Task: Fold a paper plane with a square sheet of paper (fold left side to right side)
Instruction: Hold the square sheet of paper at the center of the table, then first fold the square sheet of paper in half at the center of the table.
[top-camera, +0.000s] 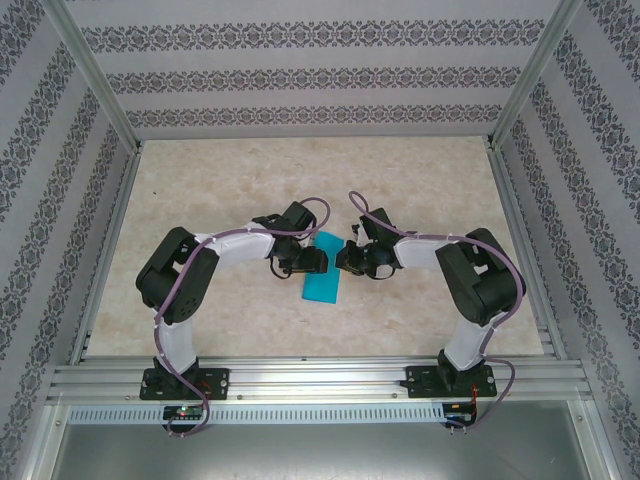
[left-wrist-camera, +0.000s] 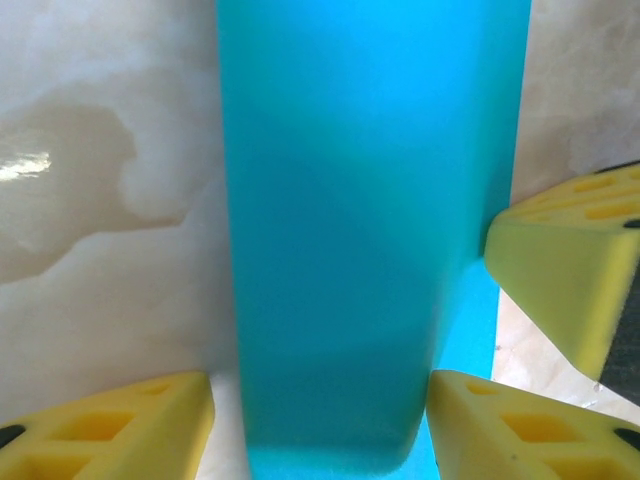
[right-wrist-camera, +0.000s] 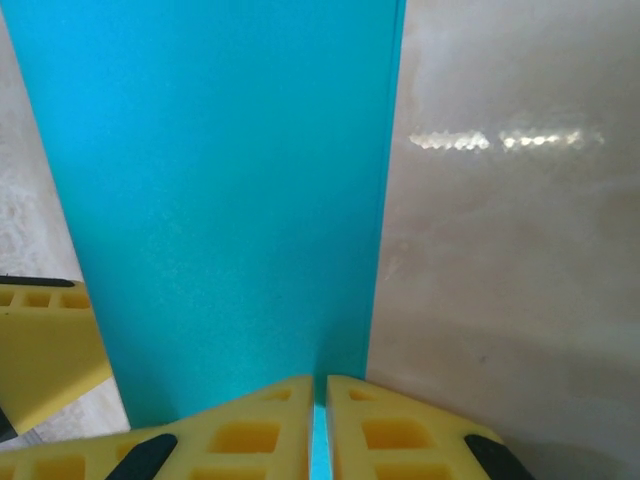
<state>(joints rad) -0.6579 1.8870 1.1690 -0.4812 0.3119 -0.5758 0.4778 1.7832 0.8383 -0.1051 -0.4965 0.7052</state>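
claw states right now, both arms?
Left claw: open, fingers apart with the teal paper between them.
Right claw: closed on the teal paper's edge.

Top camera high, downward; both wrist cameras close above shared paper (left-wrist-camera: 330, 200)

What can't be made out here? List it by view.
Top view: part of the square sheet of paper is covered by the left tool and right tool; creases too small to see.
Left wrist view: the sheet is blurred and cut off top and bottom, so its layers are unclear.
Right wrist view: the sheet runs off the top edge; the pinch depth lies below the frame.
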